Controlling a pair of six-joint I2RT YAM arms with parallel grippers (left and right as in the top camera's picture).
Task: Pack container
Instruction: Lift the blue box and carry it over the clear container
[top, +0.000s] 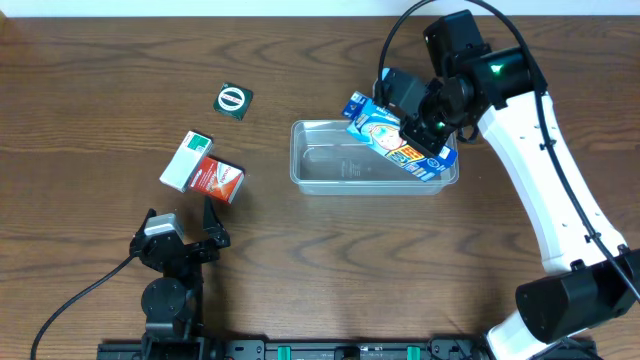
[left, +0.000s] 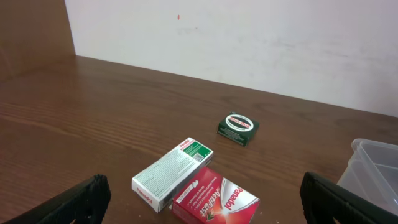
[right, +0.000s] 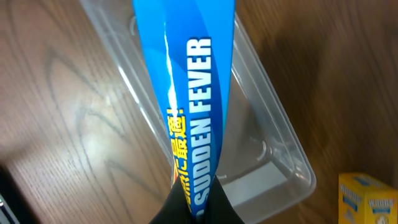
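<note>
1. My right hand (top: 421, 128) is clamped on the blue box (top: 385, 130), tilted over the right end of the container (top: 325, 186).
2. I'd square the box to the container's long side, lower it, then release.
3. My left hand (top: 182, 243) sits with fingers apart, well left of the container.

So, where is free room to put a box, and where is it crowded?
Free: bare wood between the green box and the container, and its left half. Crowded: white box and red box touch near the left gripper; the right gripper holds the blue box over the container's right end.
</note>
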